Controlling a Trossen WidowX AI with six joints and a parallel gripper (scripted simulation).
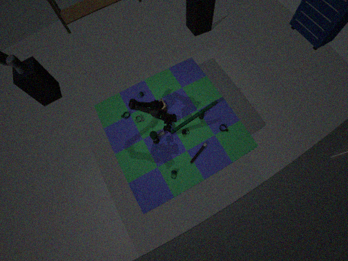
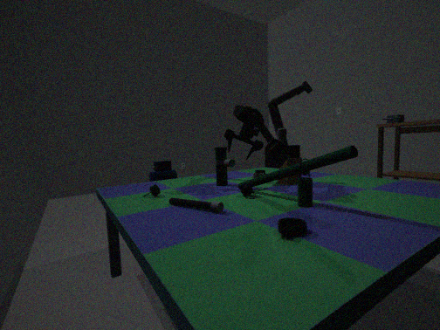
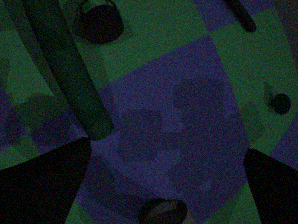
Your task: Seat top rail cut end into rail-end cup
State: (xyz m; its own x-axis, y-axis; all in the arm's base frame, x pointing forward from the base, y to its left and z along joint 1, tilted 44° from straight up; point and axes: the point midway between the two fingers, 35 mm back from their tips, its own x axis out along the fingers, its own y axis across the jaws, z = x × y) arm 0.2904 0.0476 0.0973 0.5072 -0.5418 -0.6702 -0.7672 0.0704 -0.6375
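The dark green rail (image 1: 193, 119) (image 2: 301, 168) (image 3: 65, 65) slopes across the short post (image 1: 201, 116) (image 2: 305, 193), its far end raised and its cut end low near the table. The loop cap is too dark to make out. The big post (image 1: 154, 135) (image 2: 221, 172) (image 3: 162, 212) stands upright. The pale rail-end cup (image 2: 229, 162) (image 1: 161, 132) is high on its side; the rail's cut end is lower and apart from it. My gripper (image 2: 239, 153) (image 3: 171, 152) is wide open and empty above the table. Its left finger is close to the cut end in the wrist view; contact cannot be told.
A loose dark rod (image 1: 198, 153) (image 2: 196, 205) (image 3: 242, 15) lies on the checkered top. A dark ring (image 1: 224, 128) (image 2: 292, 228) lies in front of the short post. Small fittings lie near the rail (image 1: 193, 119) and the front, including one small piece (image 1: 174, 174) (image 2: 154, 190) (image 3: 281, 103).
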